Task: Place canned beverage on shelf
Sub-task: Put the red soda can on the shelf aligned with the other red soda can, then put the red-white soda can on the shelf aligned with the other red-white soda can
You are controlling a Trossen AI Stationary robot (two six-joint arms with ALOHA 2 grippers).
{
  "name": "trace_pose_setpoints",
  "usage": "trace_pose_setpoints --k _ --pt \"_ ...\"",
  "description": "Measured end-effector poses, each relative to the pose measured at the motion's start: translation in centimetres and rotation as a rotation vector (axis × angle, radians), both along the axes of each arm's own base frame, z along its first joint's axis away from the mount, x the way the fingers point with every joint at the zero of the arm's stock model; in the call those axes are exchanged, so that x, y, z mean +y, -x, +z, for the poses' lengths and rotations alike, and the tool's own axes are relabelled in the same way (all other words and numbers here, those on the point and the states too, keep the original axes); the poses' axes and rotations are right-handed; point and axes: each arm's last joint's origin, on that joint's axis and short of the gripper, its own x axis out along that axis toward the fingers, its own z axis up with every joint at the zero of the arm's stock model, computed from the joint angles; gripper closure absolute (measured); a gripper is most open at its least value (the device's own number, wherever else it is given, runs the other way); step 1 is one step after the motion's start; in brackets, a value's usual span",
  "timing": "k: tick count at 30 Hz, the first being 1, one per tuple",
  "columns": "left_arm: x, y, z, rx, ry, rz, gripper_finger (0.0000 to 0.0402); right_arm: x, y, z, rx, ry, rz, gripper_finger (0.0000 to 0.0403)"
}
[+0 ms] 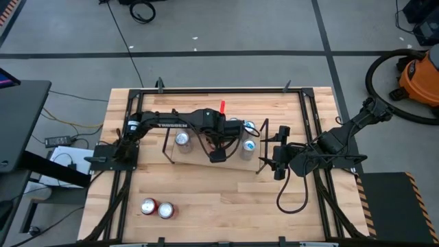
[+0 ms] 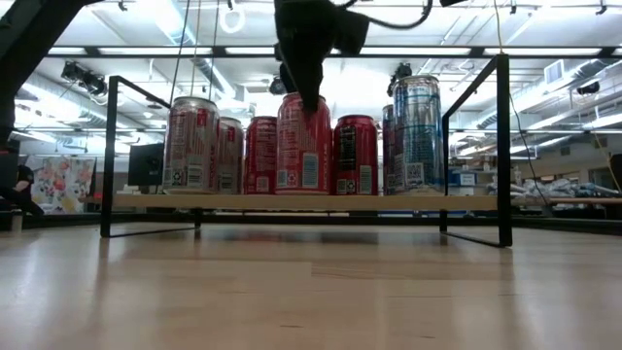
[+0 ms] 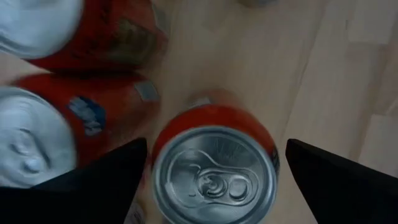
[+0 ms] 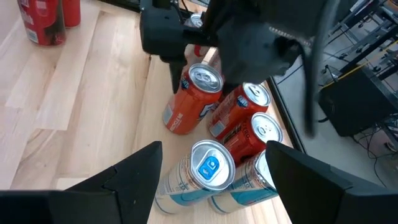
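Observation:
The shelf [image 1: 192,156], a small light-wood board with black wire ends, stands mid-table [image 2: 292,202] and carries several upright cans. One red can [image 3: 214,177] stands on the board at its near edge [image 2: 303,146], also seen in the right wrist view [image 4: 198,93]. My left gripper [image 3: 216,149] hangs over this can [image 1: 218,152], pointing down and open. One finger stands on either side of the can's top, with a narrow gap to each. My right gripper [image 1: 273,152] waits open beside the shelf's right end, with nothing between its fingers [image 4: 214,186].
Two tall blue-and-silver cans [image 2: 416,131] stand at the shelf's right end [image 4: 208,168], next to the red ones. Two more red cans [image 1: 156,208] stand on the tabletop near its front left. Black rails [image 1: 219,89] run along the table's edges.

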Motion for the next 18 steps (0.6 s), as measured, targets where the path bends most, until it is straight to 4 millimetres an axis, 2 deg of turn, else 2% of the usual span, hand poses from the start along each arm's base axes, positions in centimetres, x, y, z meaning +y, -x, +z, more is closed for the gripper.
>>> trace_pose_setpoints --k 5,10,14,18 --pt "0.2 0.1 2.6 -0.056 -0.072 0.015 0.0005 0.0 0.0 0.0 0.001 0.001 0.0 0.0106" --pt "-0.2 0.8 6.4 -0.14 -0.077 0.013 0.0005 0.0 0.0 0.0 0.001 0.001 0.0 0.0106" --pt "-2.0 1.9 8.6 -0.2 -0.051 0.008 0.0005 0.0 0.0 0.0 0.002 0.001 0.0 0.0106" --pt "-5.2 3.2 8.6 -0.15 -0.015 -0.032 0.0005 0.0 0.0 0.0 0.006 0.003 0.001 0.0106"
